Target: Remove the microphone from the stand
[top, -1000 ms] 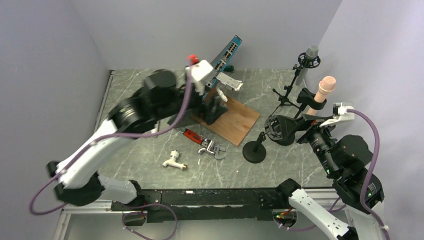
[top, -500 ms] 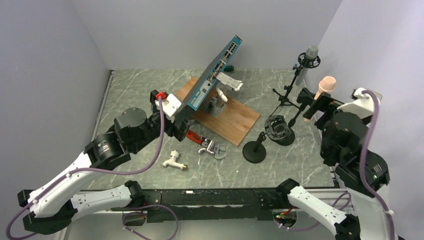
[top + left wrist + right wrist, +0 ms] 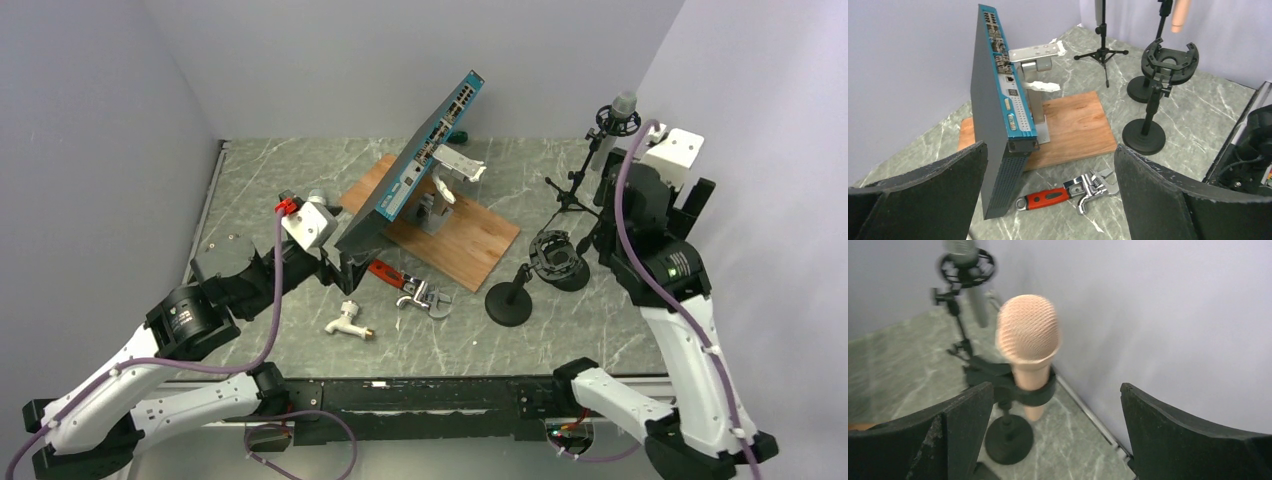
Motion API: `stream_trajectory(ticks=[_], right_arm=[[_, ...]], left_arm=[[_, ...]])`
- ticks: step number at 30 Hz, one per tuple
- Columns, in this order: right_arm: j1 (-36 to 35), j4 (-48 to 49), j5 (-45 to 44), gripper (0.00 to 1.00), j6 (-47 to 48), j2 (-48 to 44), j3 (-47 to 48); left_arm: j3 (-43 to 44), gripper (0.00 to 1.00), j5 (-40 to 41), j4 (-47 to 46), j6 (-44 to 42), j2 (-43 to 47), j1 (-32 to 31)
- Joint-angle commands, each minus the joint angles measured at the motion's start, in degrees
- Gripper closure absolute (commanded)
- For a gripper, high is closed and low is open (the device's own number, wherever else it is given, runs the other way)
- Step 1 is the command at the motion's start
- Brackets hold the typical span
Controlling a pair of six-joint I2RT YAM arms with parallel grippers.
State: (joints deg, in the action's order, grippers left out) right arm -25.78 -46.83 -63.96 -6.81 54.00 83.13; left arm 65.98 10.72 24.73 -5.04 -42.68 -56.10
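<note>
A pink microphone (image 3: 1028, 335) stands upright in the black clip of a small stand (image 3: 1009, 437) by the right wall. My right gripper (image 3: 1055, 432) is open, a little short of it and above the table; the microphone sits ahead, left of centre between the fingers, untouched. In the top view my right arm (image 3: 650, 215) hides this microphone. Behind it a grey microphone (image 3: 623, 104) hangs in a shock mount on a tripod. My left gripper (image 3: 1048, 197) is open and empty over a wrench (image 3: 1068, 192), far from both microphones.
A blue network switch (image 3: 415, 165) leans on a bracket over a wooden board (image 3: 475, 245). One empty black stand with a ring mount sits mid-right. A white tap (image 3: 347, 321) lies near the front. The right wall is close beside the pink microphone.
My left arm drew back toward the near left and lowered. My right arm swung to the back right, now covering the pink microphone from above. Both grippers stayed open.
</note>
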Motion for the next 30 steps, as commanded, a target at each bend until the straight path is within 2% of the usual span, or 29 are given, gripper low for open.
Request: stream_trajectory(ticks=[1,5,12,18,26,29,30], right_arm=[[15.0,3.2,14.0,0.01,1.4,3.5,1.0],[20.4,6.2,23.9,0.00,1.6,4.3,-1.5],[22.8,10.5,27.2,0.02,1.5,5.5,-4.5],[24.2,15.0,29.3,0.24,1.3,5.0,-8.6],[24.7,19.6,29.1,0.30,1.7,4.9,-11.7],[24.8,21.2,29.4,0.41,2.0,4.6,-12.5],[24.8,21.7,30.1,0.49,2.3,4.5,-12.6]], left_arm=[[-0.3,0.01,-4.4,-3.3,1.3,0.4,-0.2],[-0.3,0.01,-4.2,-2.9,0.5,0.2,-0.2],[-0.2,0.01,-4.5,-2.7,0.3,-0.9,-0.2],[-0.4,0.01,-3.9,-2.7,0.3,-1.6,-0.2],[-0.4,0.01,-3.9,-2.6,0.3,-2.7,-0.2],[-0.5,0.01,-3.7,-2.6,0.2,-3.0,-0.2],[-0.5,0.01,-3.6,-2.7,0.2,-3.1,-0.2]])
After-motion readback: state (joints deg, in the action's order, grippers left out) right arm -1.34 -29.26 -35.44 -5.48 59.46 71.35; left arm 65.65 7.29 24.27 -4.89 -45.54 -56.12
